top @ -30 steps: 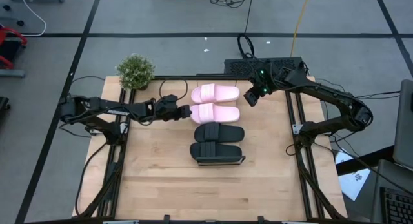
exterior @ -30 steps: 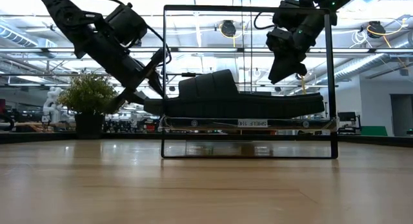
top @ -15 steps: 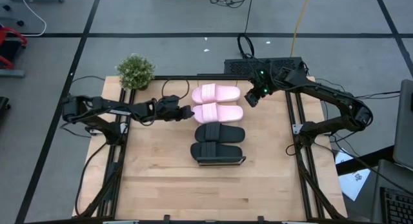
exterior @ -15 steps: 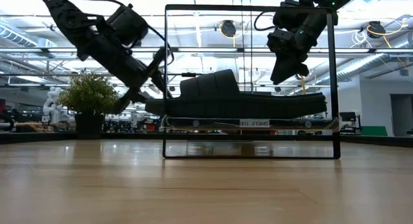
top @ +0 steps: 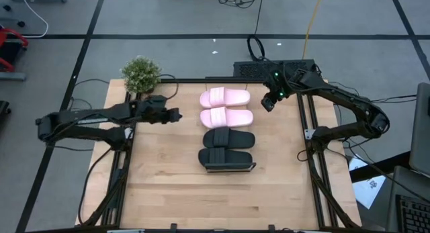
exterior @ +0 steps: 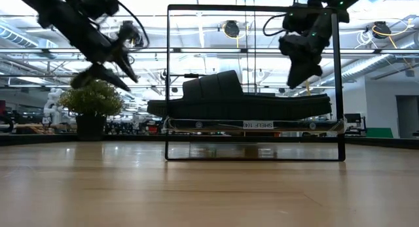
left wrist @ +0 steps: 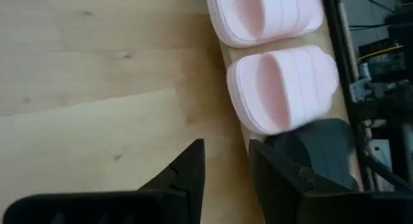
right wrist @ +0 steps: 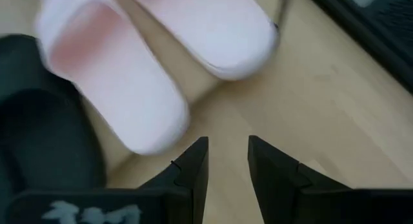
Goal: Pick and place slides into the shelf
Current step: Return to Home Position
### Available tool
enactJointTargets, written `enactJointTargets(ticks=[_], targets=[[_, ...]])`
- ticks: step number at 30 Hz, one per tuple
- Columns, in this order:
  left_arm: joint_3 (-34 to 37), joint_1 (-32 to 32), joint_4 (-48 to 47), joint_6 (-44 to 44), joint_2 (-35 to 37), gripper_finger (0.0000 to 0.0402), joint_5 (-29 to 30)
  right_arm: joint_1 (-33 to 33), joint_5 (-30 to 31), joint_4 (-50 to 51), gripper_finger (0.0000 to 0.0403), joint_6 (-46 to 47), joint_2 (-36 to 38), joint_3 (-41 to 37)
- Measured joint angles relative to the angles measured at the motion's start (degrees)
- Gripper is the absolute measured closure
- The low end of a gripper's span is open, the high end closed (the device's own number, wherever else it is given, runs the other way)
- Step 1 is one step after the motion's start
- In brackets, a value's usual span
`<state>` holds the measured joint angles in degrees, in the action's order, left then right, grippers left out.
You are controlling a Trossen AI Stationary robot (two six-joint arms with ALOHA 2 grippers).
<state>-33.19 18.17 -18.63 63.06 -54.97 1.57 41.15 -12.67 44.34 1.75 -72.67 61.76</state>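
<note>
While lower pink slide moved slightly right, left jaws now farther left and higher, seemingly parted.

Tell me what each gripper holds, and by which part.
Nothing is held. The left gripper hangs apart from the slides, the right gripper by the pink pair; the gap between each one's fingers is empty.

A small potted plant (top: 141,74) stands at the table's (top: 168,186) far left corner.
</note>
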Motion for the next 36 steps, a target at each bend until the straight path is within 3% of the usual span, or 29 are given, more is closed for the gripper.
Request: enactJointTargets(ticks=[4,8,14,18,21,28,32,36], targets=[[0.00,-1.09,-1.86,-1.19,9.12,0.0286,0.00,2.20,0.68,3.87,0.0303,-1.35,3.39,0.00],[0.00,-3.41,5.44,-8.32,18.13,0.0286,-0.04,3.21,0.20,3.97,0.0303,-3.01,9.43,0.00],[-0.02,-9.99,20.34,-20.04,27.25,0.0286,-1.92,2.95,-7.25,2.53,0.0303,-1.54,21.82,0.00],[-0.02,-14.51,22.11,-22.56,30.47,0.0286,-5.58,2.53,-9.97,2.20,0.0303,4.78,30.41,0.00],[-0.02,-18.63,20.97,-22.99,30.14,0.0286,-6.19,2.16,-9.98,2.14,0.0303,10.40,36.25,-0.23],[-0.02,-30.21,24.22,-31.98,23.30,0.0286,-0.43,-0.59,-13.54,-1.22,0.0303,20.31,52.69,-7.04],[-0.02,-38.94,28.65,-35.27,16.90,0.0286,6.04,-0.94,-17.72,-12.70,0.0303,26.80,61.51,-16.71],[0.00,-47.52,33.10,-36.58,10.65,0.0286,16.89,-0.93,-21.97,-24.84,0.0303,31.00,65.64,-27.98]])
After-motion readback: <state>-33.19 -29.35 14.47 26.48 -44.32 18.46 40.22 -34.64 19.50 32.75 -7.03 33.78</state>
